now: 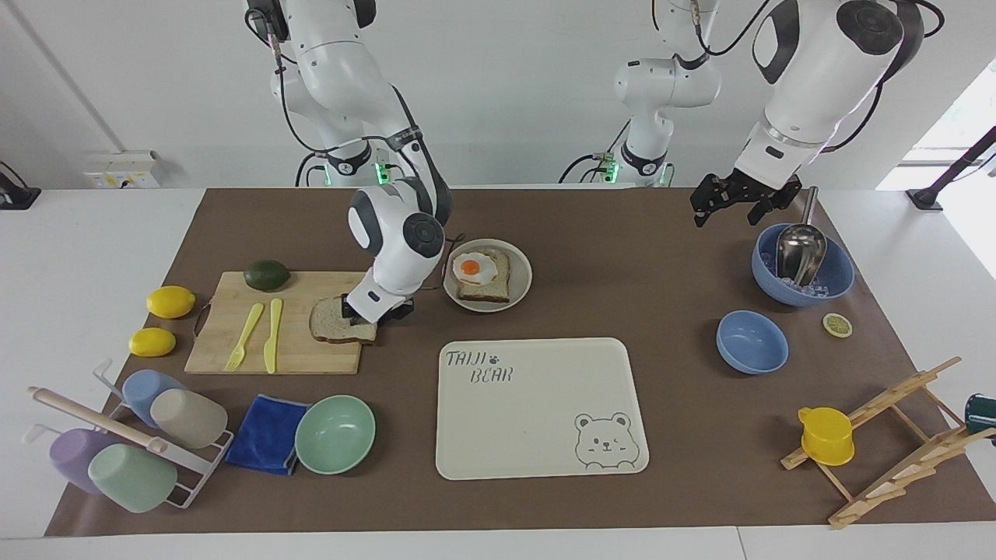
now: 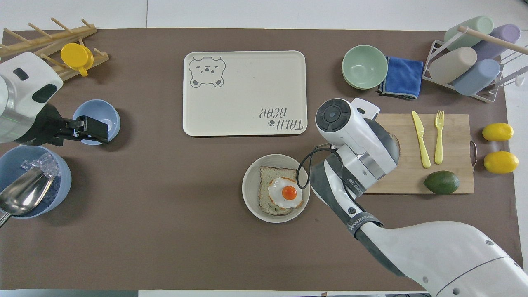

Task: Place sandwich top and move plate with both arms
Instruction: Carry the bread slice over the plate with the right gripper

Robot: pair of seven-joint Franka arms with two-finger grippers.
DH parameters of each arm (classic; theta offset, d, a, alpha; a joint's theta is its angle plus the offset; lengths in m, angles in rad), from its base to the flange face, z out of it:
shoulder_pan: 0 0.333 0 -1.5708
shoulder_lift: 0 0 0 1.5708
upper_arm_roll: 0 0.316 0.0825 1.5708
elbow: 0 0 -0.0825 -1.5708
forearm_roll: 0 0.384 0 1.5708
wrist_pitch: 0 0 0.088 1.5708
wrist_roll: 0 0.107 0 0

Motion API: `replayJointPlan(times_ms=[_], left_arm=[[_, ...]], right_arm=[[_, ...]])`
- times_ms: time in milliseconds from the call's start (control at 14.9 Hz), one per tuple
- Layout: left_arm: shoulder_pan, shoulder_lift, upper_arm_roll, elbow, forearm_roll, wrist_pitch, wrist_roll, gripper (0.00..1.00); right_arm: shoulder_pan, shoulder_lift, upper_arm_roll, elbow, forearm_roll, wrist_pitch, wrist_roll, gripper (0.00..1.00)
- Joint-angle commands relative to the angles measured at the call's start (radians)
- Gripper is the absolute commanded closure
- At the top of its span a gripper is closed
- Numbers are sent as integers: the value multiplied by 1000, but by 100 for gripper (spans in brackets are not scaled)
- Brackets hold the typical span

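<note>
The sandwich top [image 1: 328, 325] lies flat on the wooden cutting board [image 1: 233, 346], at the board's end beside the plate. My right gripper [image 1: 372, 314] is down on the slice's edge nearest the plate. In the overhead view the right wrist hides the gripper and all but a sliver of the slice [image 2: 397, 144]. The round beige plate [image 1: 524, 274] holds a bread slice with a fried egg [image 1: 476, 270]; the plate also shows in the overhead view [image 2: 250, 194]. My left gripper [image 1: 731, 206] waits open in the air beside the large blue bowl.
A yellow knife and fork [image 1: 261, 334], an avocado [image 1: 267, 274] and two lemons [image 1: 162, 320] are on or by the board. The bear tray [image 1: 537, 420], mint bowl [image 1: 334, 434], blue cloth, cup rack, two blue bowls [image 1: 752, 341] and a wooden rack are around.
</note>
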Motion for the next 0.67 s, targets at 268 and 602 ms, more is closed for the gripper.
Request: replayJointPlan(times_ms=[268, 602], left_arm=[[13, -23, -7, -24, 15, -3, 4, 0], [13, -23, -7, -24, 15, -4, 3, 0]], right_arm=[[49, -16, 13, 28, -5, -83, 15, 100], [225, -2, 21, 252, 76, -304, 21, 100]])
